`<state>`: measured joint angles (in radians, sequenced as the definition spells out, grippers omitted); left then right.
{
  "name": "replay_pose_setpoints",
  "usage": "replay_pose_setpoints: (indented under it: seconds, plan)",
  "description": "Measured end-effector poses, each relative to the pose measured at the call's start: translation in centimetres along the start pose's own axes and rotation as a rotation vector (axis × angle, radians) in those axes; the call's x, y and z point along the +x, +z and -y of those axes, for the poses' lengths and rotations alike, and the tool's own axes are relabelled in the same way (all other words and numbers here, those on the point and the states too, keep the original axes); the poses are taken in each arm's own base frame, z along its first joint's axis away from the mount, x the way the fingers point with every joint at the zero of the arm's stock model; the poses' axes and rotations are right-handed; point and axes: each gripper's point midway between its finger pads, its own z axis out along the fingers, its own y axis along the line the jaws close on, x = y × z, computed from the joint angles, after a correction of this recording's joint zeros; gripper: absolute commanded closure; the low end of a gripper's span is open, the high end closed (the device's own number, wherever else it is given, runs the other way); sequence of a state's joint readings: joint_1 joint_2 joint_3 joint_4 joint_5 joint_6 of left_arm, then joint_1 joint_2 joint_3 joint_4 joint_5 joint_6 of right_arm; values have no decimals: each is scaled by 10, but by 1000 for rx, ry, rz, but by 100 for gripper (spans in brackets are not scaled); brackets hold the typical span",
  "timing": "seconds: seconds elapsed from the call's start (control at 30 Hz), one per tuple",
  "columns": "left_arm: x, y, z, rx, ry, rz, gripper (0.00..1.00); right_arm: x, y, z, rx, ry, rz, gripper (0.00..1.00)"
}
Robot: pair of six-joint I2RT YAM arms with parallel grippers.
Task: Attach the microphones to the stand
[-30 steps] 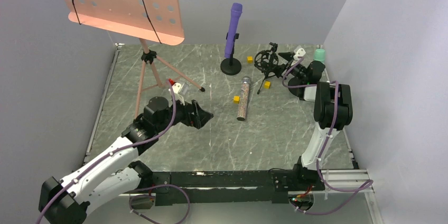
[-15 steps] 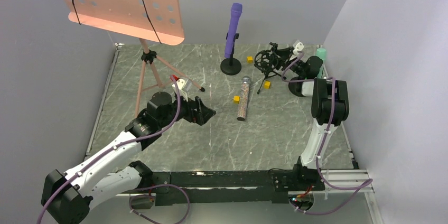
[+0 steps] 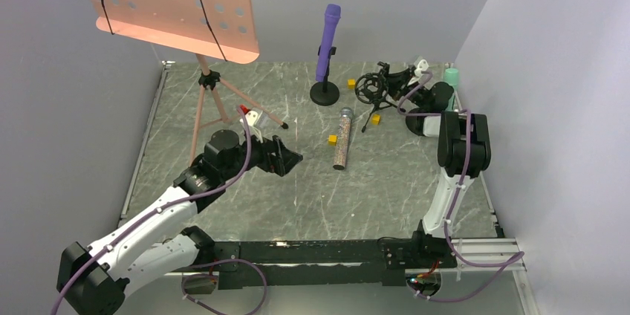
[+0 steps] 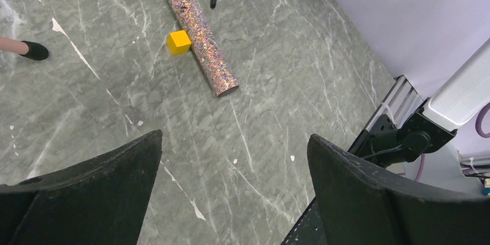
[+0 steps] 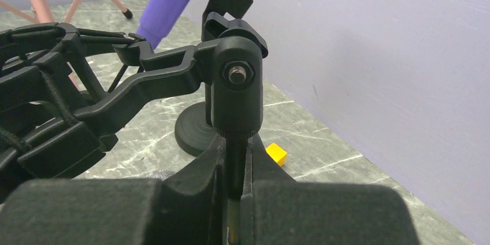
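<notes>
From above, the purple microphone [image 3: 328, 36] stands upright far centre, the copper microphone [image 3: 342, 139] lies mid-table, and the mint microphone [image 3: 450, 76] is far right. Left wrist: the left gripper [image 4: 234, 141] gapes wide, empty. Right wrist: the right gripper [image 5: 234, 164] pinches the stem of the shock-mount stand [image 5: 234, 83].

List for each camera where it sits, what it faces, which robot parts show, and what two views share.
Top external: above and behind, looking down at the table; left arm and right arm show.
Left wrist: on its arm, looking down at the copper microphone; open left claw shows.
Right wrist: low, facing the back wall; right claw shut on the black stand.
Shared: purple microphone, top and right wrist.
</notes>
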<state>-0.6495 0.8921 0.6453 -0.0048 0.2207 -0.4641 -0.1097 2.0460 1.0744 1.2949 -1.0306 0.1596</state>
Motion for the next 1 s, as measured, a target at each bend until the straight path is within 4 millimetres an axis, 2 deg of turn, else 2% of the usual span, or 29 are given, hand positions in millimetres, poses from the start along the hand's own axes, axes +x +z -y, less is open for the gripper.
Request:
replay_pose_setpoints:
  seconds: [0.17, 0.3, 0.4, 0.6, 0.73, 0.87, 1.0]
  plan:
    - [-4, -6, 4, 11, 6, 24, 1, -5, -9, -15, 0, 14, -3, 100]
    - [-5, -13, 5, 18, 9, 40, 1, -14, -19, -34, 4, 57, -15, 100]
    - [-2, -17, 5, 21, 10, 46, 1, -29, -25, -47, 6, 70, -21, 100]
    - [3, -21, 4, 15, 5, 34, 1, -76, -36, -70, 19, 51, -36, 100]
    - [5, -26, 4, 20, 2, 47, 1, -91, -48, -92, 14, 51, -63, 100]
    - [12, -28, 2, 19, -9, 43, 1, -93, -60, -117, -15, 100, -113, 100]
    - [12, -28, 2, 18, -10, 42, 1, -83, -70, -135, -42, 157, -173, 100]
